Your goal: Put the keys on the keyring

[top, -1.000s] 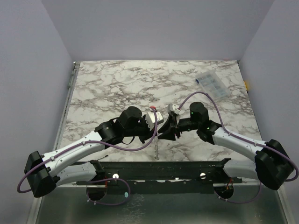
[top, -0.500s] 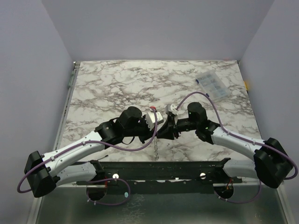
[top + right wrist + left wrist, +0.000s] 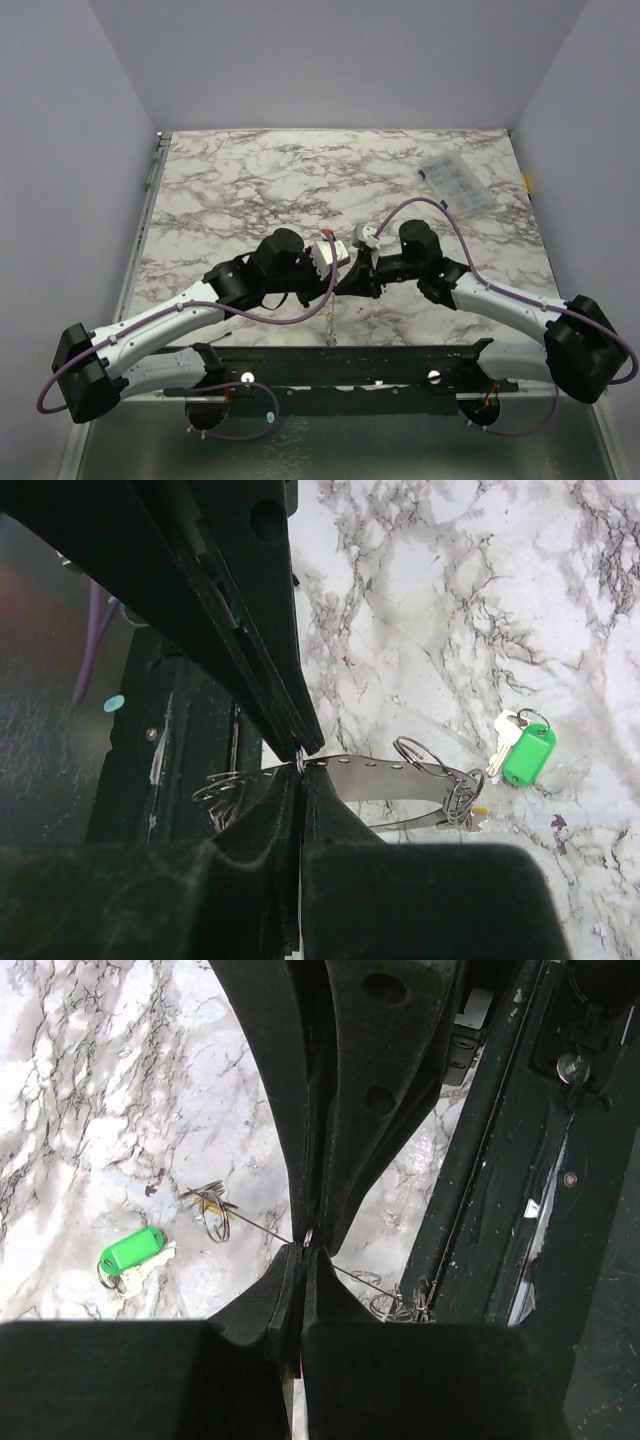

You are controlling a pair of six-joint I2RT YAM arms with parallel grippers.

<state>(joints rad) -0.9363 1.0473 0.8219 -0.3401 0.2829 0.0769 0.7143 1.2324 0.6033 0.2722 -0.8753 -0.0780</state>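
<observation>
Your marble table (image 3: 250,170) has the left arm (image 3: 170,325) and right arm (image 3: 500,300) meeting near its middle, toward the near edge. The left gripper (image 3: 303,1257) is clamped fully together on the keyring (image 3: 385,770). The right gripper (image 3: 300,772) is pinched tight on the same spot, tip to tip with it. The thin grey keyring stretches out either side of that pinch, with small rings (image 3: 415,750) hanging on it. The green key (image 3: 527,757) lies on the marble just beside one end. The brass key (image 3: 209,1204) seems to sit at a ring there, though it is too small for you to be sure.
</observation>
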